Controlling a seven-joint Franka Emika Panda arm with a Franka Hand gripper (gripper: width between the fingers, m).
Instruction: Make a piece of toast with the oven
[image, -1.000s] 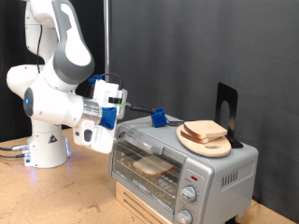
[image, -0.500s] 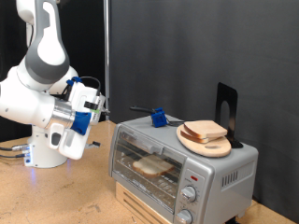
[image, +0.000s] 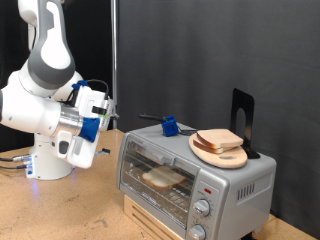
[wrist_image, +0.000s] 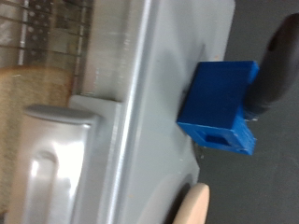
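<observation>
The oven (image: 195, 180) stands at the exterior view's right with its glass door shut. The piece of toast (image: 162, 178) lies on the wire rack inside, seen through the glass. My gripper (image: 106, 116) hangs in the air to the exterior view's left of the oven, apart from it and holding nothing that I can see. In the wrist view the oven's grey top (wrist_image: 159, 84) and door handle (wrist_image: 56, 173) fill the frame, with the toast (wrist_image: 23, 98) behind the glass. My fingers do not show there.
Two more bread slices lie stacked on a round wooden board (image: 222, 155) on the oven's top. A blue block (image: 170, 126) with a black handle also sits there, and shows in the wrist view (wrist_image: 220, 103). A black stand (image: 242, 112) rises behind.
The arm has drawn back from the oven's door towards the exterior view's left. Since half a second ago it has barely moved. The oven and bread are unchanged.
</observation>
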